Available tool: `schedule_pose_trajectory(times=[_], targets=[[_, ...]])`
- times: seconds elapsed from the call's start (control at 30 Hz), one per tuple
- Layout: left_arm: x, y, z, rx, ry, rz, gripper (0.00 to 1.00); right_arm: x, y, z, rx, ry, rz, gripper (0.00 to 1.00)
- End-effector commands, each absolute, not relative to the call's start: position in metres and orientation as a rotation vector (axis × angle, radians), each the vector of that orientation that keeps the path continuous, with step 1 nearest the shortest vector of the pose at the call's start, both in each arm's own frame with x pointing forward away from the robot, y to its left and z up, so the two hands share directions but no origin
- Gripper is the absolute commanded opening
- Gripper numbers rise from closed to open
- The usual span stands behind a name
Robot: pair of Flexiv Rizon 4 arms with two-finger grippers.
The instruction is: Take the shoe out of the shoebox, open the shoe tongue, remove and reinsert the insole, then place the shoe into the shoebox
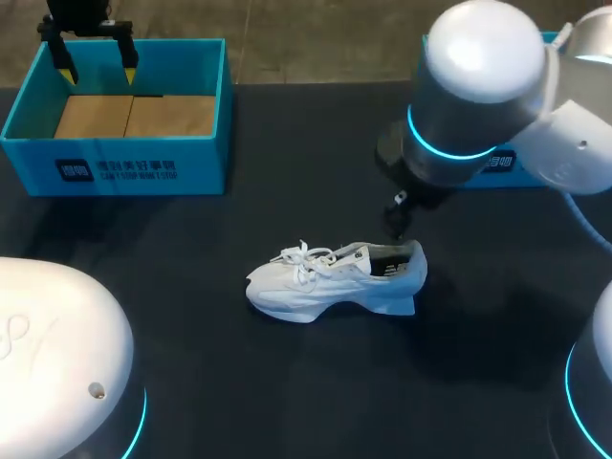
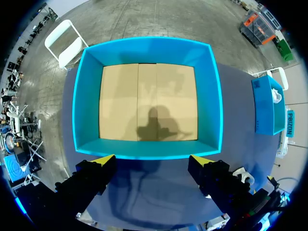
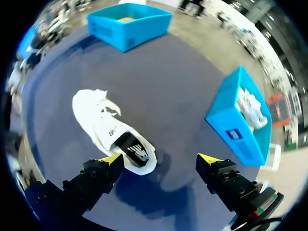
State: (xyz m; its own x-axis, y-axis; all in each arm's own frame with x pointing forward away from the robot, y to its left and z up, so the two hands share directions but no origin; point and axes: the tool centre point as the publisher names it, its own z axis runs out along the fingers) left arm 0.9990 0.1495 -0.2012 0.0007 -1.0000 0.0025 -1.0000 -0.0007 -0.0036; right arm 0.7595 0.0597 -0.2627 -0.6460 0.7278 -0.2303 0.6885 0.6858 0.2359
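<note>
Head view: white shoe (image 1: 335, 279) upright on its sole mid-worktop (image 1: 239, 382), toe toward the left arm's side, well apart from the open blue shoebox (image 1: 115, 163). Left gripper (image 1: 96, 65) spread above the box's near side, pinching nothing. Right arm's wrist low over the heel, a dark finger visible here.

Left wrist view: straight down into the shoebox (image 2: 211, 96), cardboard floor bare, yellow tips wide apart over one wall.

Right wrist view: right gripper (image 3: 161, 161) spread, holding nothing, one tip just beside the shoe's (image 3: 103, 125) heel. Probably light and soft-sided, floppy at laces and tongue. Stiffer heel collar likely the surest hold.
</note>
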Motion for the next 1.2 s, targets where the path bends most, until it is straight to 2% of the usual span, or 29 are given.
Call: schedule_pose_trajectory(times=[0.03,0.8,1.2], targets=[[0.9992,0.1496,-0.2009,-2.222,2.22,-0.005,1.0,0.7577,0.0503,-0.265,0.86,2.754,0.319,1.0],[0.9992,0.1496,-0.2009,-2.222,2.22,-0.005,1.0,0.7577,0.0503,-0.265,0.86,2.754,0.319,1.0],[0.9992,0.1496,-0.2009,-2.222,2.22,-0.005,1.0,0.7656,0.0451,-0.2622,0.271,2.882,0.589,1.0]])
